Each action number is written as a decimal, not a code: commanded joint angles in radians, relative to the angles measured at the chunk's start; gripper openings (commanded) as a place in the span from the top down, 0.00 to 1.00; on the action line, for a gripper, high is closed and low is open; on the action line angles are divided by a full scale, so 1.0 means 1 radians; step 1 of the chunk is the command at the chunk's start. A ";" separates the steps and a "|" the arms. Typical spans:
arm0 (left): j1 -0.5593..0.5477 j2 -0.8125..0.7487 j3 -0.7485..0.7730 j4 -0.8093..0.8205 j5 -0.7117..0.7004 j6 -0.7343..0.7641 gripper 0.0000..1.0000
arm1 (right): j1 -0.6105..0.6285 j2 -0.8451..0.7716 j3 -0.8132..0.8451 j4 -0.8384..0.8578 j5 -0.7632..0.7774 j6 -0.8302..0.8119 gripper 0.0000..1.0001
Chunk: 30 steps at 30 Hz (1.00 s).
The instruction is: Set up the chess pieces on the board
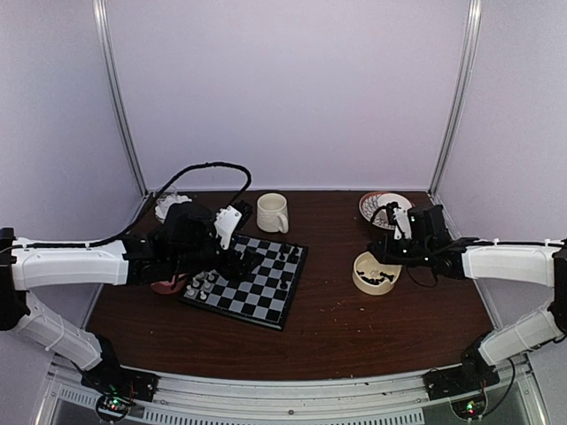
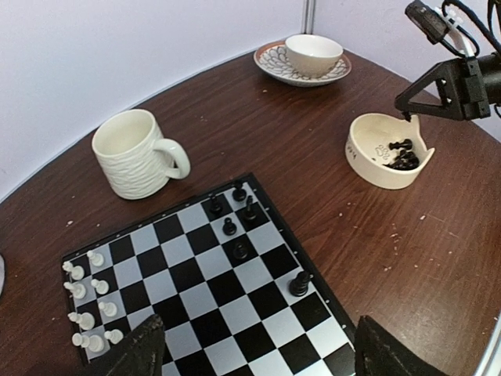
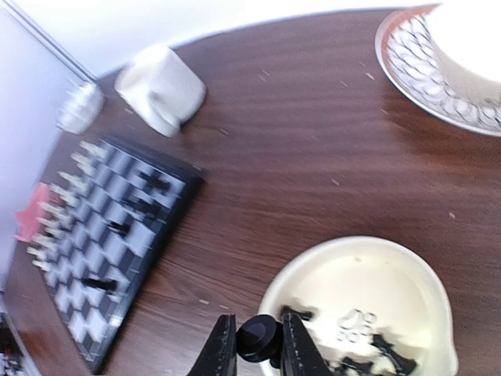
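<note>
Left tool [image 2: 262,356] spread wide over board [image 2: 203,290]; mug [image 2: 137,153] just beside board edge. Right tool [image 3: 258,345] pinching black piece [image 3: 259,335] above cream bowl [image 3: 368,270]; patterned plate [image 3: 423,63] nearby.

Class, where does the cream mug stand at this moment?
In the top external view the mug stands upright near the back wall, slightly left of centre, just beyond the board, clear of it.

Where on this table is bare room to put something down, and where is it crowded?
The table is bare between the board and the cream bowl, and along its near edge. The board's middle squares are mostly free. Crowded: the board's end with white pieces, near the left gripper, and its corner with black pieces by the mug.
</note>
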 commanded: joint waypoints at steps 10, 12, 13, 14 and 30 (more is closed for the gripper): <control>-0.048 0.167 0.108 0.217 0.122 -0.096 0.22 | 0.003 0.022 0.014 0.362 -0.298 0.340 0.93; -0.060 0.204 0.129 0.250 0.122 -0.099 0.22 | 0.006 0.052 0.023 0.425 -0.334 0.393 0.94; -0.065 0.222 0.141 0.263 0.122 -0.100 0.22 | 0.010 0.064 0.021 0.460 -0.345 0.420 0.94; -0.070 0.241 0.154 0.275 0.122 -0.097 0.22 | 0.015 0.073 0.019 0.488 -0.350 0.442 0.94; -0.090 0.500 0.417 0.284 0.251 -0.029 0.42 | 0.101 -0.016 0.001 0.474 -0.307 0.391 0.94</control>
